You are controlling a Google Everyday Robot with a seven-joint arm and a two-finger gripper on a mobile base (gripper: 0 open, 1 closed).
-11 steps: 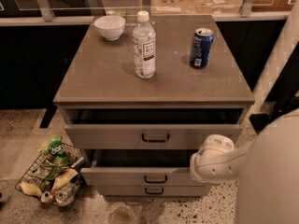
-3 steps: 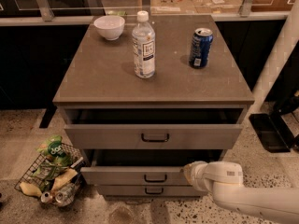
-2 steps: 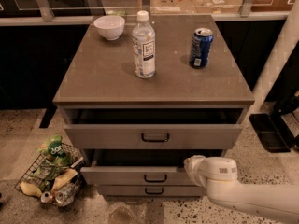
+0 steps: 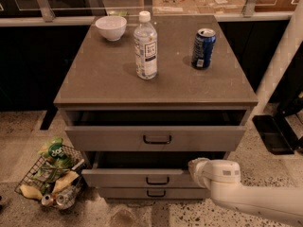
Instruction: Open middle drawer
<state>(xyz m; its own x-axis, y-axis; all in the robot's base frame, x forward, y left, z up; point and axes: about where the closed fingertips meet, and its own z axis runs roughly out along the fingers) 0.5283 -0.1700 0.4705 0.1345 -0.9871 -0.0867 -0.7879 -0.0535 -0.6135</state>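
On the tabletop point(image 4: 109, 79), a bowl point(image 4: 111, 27) sits at the back left, a bottle point(image 4: 145, 46) stands near the middle, and a can point(image 4: 203, 48) stands to its right. Below, the top drawer point(image 4: 113, 138) juts forward. The middle drawer point(image 4: 123, 178) juts out beneath it, above the bottom drawer point(image 4: 123, 193). The gripper point(image 4: 193, 168) is at the middle drawer's right end. A basket point(image 4: 28, 183) sits on the floor, left of the drawers.

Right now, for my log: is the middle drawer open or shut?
Partly open: the middle drawer juts past the bottom drawer; gripper at its right end.
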